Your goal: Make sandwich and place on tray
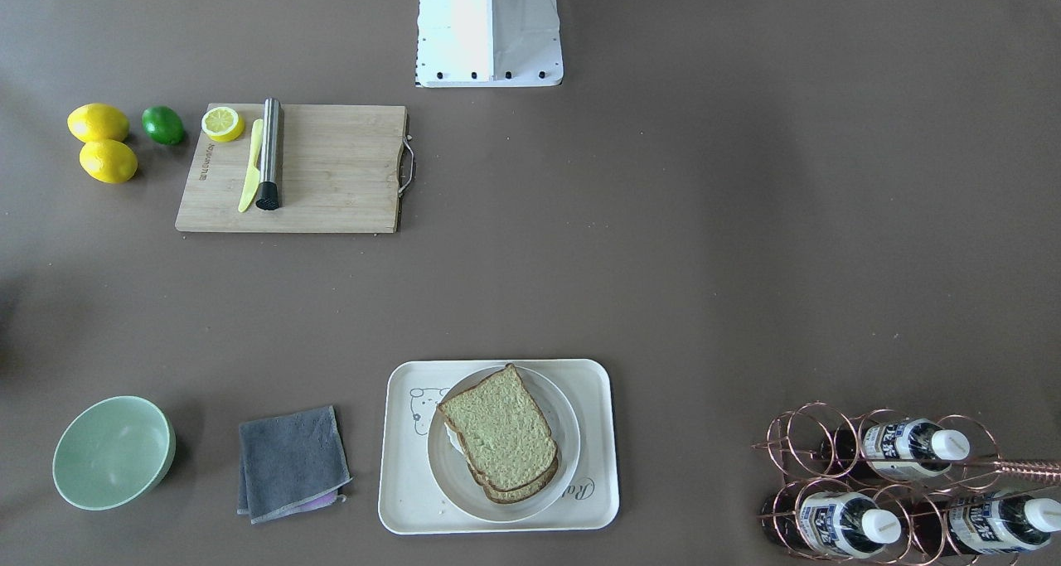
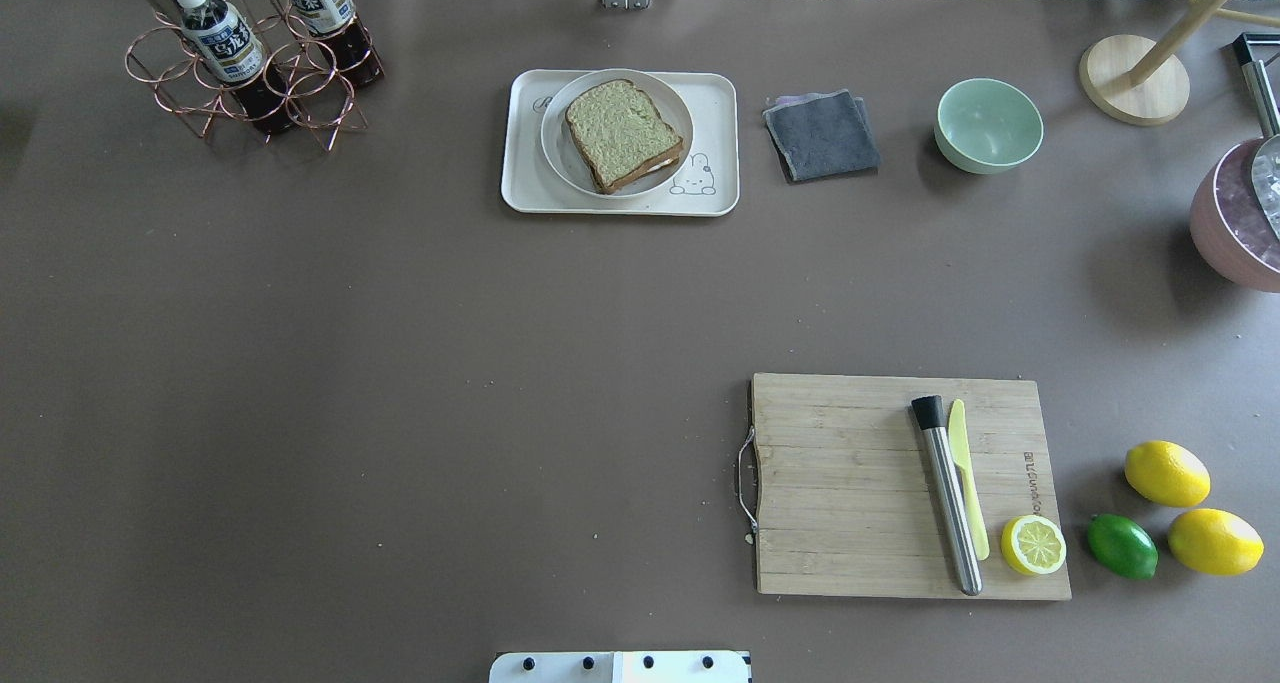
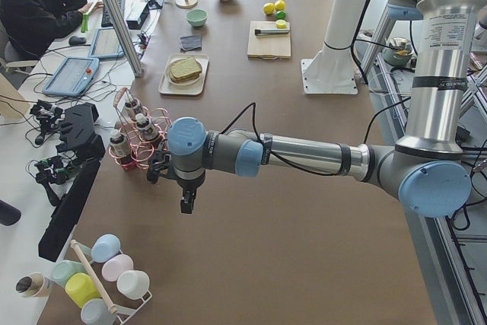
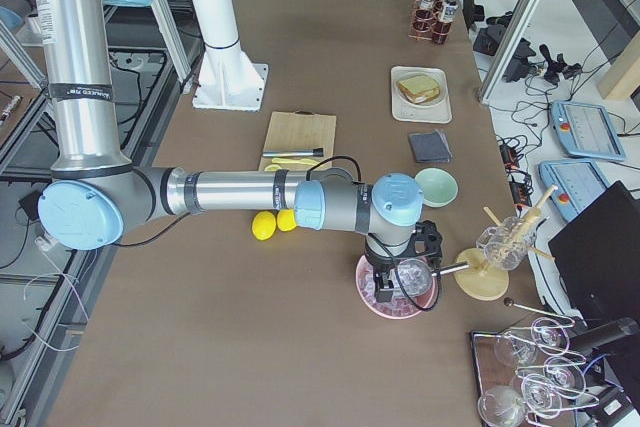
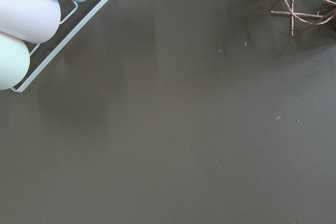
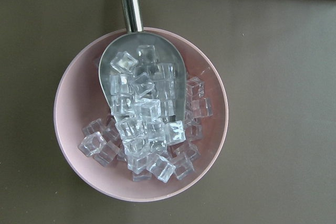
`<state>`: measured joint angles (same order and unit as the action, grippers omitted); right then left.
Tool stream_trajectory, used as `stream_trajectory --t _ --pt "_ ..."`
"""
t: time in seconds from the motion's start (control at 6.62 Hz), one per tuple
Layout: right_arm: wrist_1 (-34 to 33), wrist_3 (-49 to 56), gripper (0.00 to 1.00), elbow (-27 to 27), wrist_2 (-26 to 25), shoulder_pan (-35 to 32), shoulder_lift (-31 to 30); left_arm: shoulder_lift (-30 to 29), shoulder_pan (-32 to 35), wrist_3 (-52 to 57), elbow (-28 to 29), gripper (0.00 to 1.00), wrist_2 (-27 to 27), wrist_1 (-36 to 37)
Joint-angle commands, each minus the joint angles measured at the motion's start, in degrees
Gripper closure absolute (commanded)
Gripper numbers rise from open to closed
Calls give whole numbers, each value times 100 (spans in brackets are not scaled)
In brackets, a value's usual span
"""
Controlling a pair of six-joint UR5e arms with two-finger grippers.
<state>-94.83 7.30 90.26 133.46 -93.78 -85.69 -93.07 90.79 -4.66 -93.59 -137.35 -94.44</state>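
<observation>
The sandwich (image 1: 501, 433), two stacked slices of brown-crusted wholegrain bread, lies on a round white plate (image 1: 446, 471) that stands on the cream tray (image 1: 598, 500). A sliver of white egg shows between the slices. In the overhead view the sandwich (image 2: 622, 131) and tray (image 2: 520, 191) are at the table's far middle. My left gripper (image 3: 186, 203) hangs over bare table near the bottle rack, far from the tray; I cannot tell if it is open or shut. My right gripper (image 4: 385, 292) hangs over a pink bowl of ice; its state cannot be told either.
A wooden cutting board (image 2: 850, 483) carries a steel muddler (image 2: 948, 493), a yellow knife and a lemon half. Two lemons (image 2: 1166, 473) and a lime lie beside it. A green bowl (image 2: 988, 123), a grey cloth (image 2: 822, 135), a copper bottle rack (image 2: 250, 63) and the pink ice bowl (image 6: 140, 114) stand around.
</observation>
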Motion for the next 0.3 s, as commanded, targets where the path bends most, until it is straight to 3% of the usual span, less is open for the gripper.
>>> stream_trajectory --t 0.0,0.15 --pt "0 0 0 18 -4 -17 9 -9 0 0 7 2 -2 -4" --pt "0 0 0 18 -4 -17 0 -18 0 0 7 2 7 -4"
